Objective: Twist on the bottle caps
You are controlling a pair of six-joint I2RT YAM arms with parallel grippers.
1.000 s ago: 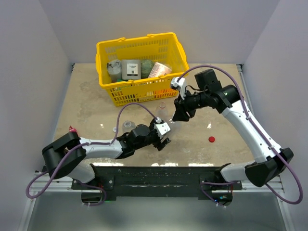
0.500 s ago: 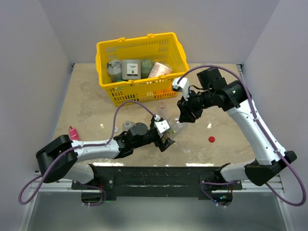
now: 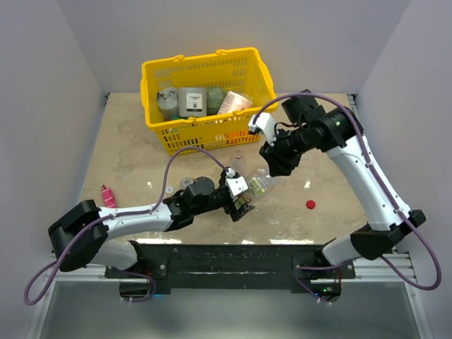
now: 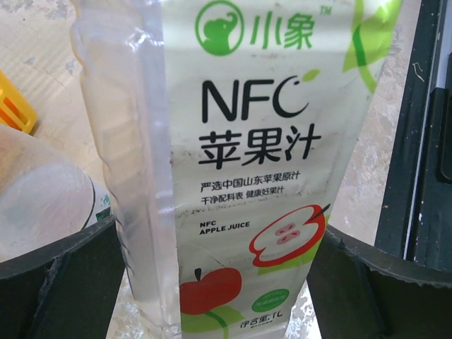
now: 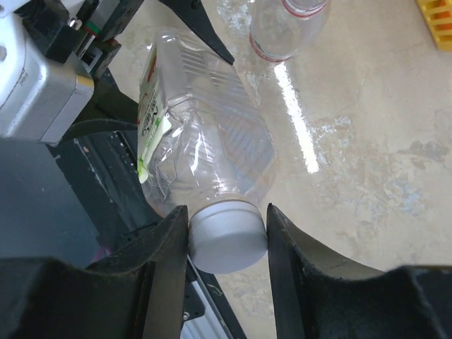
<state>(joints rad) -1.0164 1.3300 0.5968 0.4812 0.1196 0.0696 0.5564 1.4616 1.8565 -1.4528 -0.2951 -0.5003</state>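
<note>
A clear bottle with a green and white apple-juice label leans between my two grippers. My left gripper holds it, its fingers standing wide on either side of the bottle's lower body. My right gripper is shut on the white cap that sits on the bottle's mouth. A slim red-labelled bottle stands uncapped beyond it. A red cap lies alone on the table to the right. A short clear bottle stands left of my left wrist.
A yellow basket with jars and packets stands at the back centre, its corner showing in the left wrist view. A pink tube lies at the left. The black rail runs along the near edge.
My left gripper has opened wider and still holds the labelled bottle. My right gripper has shifted slightly right and back, still closed on the white cap.
</note>
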